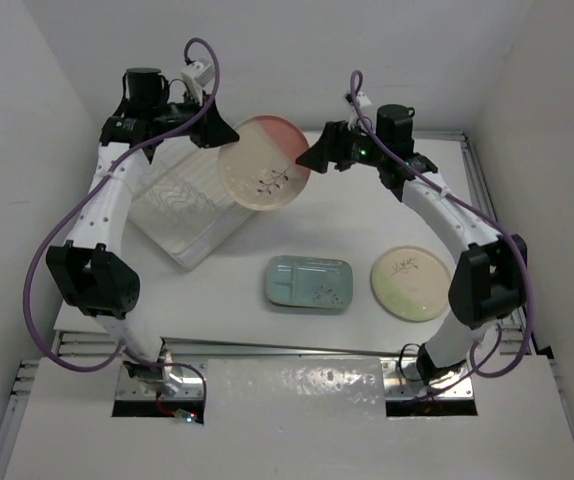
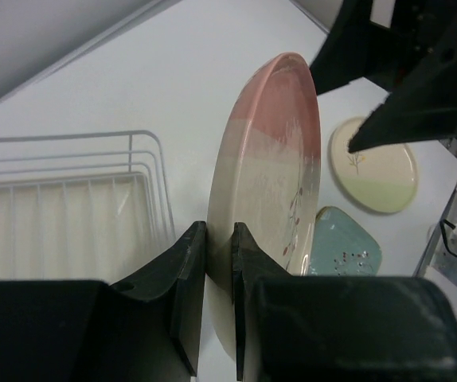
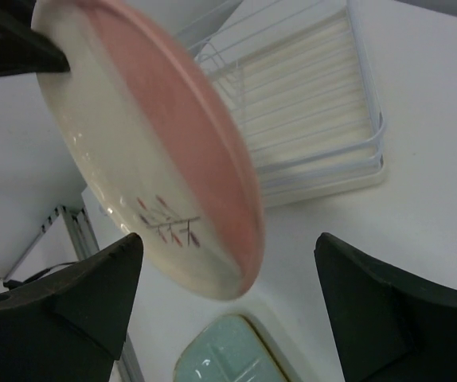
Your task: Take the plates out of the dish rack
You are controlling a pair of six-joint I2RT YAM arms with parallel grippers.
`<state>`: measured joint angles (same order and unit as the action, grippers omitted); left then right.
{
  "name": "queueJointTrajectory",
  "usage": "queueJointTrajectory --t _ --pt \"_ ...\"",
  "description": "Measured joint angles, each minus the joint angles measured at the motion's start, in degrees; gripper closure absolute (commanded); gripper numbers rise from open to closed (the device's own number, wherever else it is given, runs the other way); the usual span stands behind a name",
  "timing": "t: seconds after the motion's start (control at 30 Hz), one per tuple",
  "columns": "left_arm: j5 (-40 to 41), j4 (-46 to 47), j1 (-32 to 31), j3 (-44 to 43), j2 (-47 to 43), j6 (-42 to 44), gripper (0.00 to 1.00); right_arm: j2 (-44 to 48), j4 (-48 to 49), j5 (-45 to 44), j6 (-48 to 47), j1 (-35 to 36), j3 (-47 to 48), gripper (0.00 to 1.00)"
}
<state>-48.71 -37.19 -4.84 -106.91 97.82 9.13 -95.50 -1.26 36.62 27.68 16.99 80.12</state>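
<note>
The cream-and-pink plate [image 1: 264, 165] is held clear of the bench [image 1: 367, 215] by the left hand [image 1: 225, 135]. This hand is clamped narrowly on the plate's rim at about 10 o'clock in the overhead view. In the left wrist view the rim is seen pinched between the two dark fingers [image 2: 189, 270], with the pink segment at the far end of the plate. The plate's near-left edge is seen over a corner of the dish rack [image 1: 182, 205], which is set on the bench at 8 o'clock of the plate. The right hand [image 1: 310, 157] is spread wide at the plate's 3 o'clock edge, with one finger to either side of the rim; whether the rim is touched cannot be told. A pale teal divided plate [image 1: 310, 283] is laid flat on the bench at 5 o'clock of the held plate. A round cream plate with a pale green segment [image 1: 410, 283] is laid just beside it at its 3 o'clock.
</note>
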Motion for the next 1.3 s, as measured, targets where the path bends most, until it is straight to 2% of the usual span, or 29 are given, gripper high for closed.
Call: queueJointTrajectory --t 0.1,0.13,0.17,0.2,0.23,0.33,0.47,0.57,0.7,0.77,0.83,0.87,0.9,0.97,1.13,1.17,1.2,1.23,1.27,1.3 --pt "-1.2 0.2 0.0 1.8 0.0 -0.1 1.00 -3.2 4.2 0.9 2.3 0.0 0.9 0.21" --pt "-1.4 0.2 0.0 2.4 0.0 -0.2 1.00 -4.1 5.4 1.2 3.0 0.0 0.9 0.28" --pt "-1.6 0.2 0.0 3.0 0.0 -0.3 1.00 -5.0 7.0 1.7 4.3 0.0 0.9 0.46" --pt "-1.7 0.2 0.0 3.3 0.0 -0.4 1.00 -5.7 8.5 2.3 5.4 0.0 0.9 0.46" --pt "-1.9 0.3 0.0 3.7 0.0 -0.6 1.00 -6.4 10.9 3.5 7.2 0.0 0.6 0.62" --pt "-2.4 1.3 0.0 3.8 0.0 -1.3 1.00 -6.7 19.6 5.5 12.3 0.1 -2.7 0.74" --pt "-4.0 3.6 0.3 4.0 0.0 -3.0 1.00 -6.7 30.7 7.5 19.4 -0.2 -8.5 0.75" --pt "-5.4 6.2 0.4 4.7 -0.1 -4.4 1.00 -6.7 34.7 9.0 22.7 -0.2 -10.5 0.74" --pt "-7.4 9.4 0.4 6.3 -0.1 -7.0 1.00 -6.3 38.0 11.0 25.2 0.0 -11.9 0.59" --pt "-9.0 11.0 0.3 7.4 -0.1 -8.4 1.00 -5.8 39.0 12.1 25.7 0.5 -12.2 0.57" --pt "-10.4 12.1 0.3 8.2 -0.1 -9.6 1.00 -5.1 39.3 12.7 25.9 1.0 -12.6 0.65" --pt "-10.9 12.4 0.3 8.4 -0.1 -9.9 1.00 -4.8 39.4 13.0 25.9 1.2 -12.8 0.73" --pt "-11.5 12.8 0.3 8.4 -0.1 -10.4 1.00 -4.6 39.5 13.1 26.1 1.2 -12.9 0.90" --pt "-12.0 13.8 0.3 8.4 -0.1 -10.8 1.00 -4.4 40.5 14.2 26.5 1.1 -13.1 1.00" --pt "-12.5 14.2 0.3 8.4 -0.1 -11.1 1.00 -2.0 41.0 13.1 26.8 1.2 -15.4 1.00" --pt "-12.2 14.1 0.3 8.4 -0.1 -11.1 0.97 -1.3 40.9 12.8 26.8 1.3 -16.1 1.00" --pt "-11.6 13.7 0.3 8.3 -0.1 -11.0 0.84 -0.4 40.2 12.0 26.7 1.3 -16.9 1.00" --pt "-10.6 13.0 -0.1 8.3 -0.1 -10.9 0.78 0.9 39.2 11.1 26.4 1.4 -17.8 1.00" --pt "-8.9 12.2 -0.5 8.3 -0.1 -10.5 0.64 2.3 37.9 10.0 26.0 1.5 -18.8 1.00" --pt "-6.8 11.4 -0.8 8.3 -0.1 -9.9 0.62 3.4 36.6 9.2 25.9 1.6 -19.6 1.00"
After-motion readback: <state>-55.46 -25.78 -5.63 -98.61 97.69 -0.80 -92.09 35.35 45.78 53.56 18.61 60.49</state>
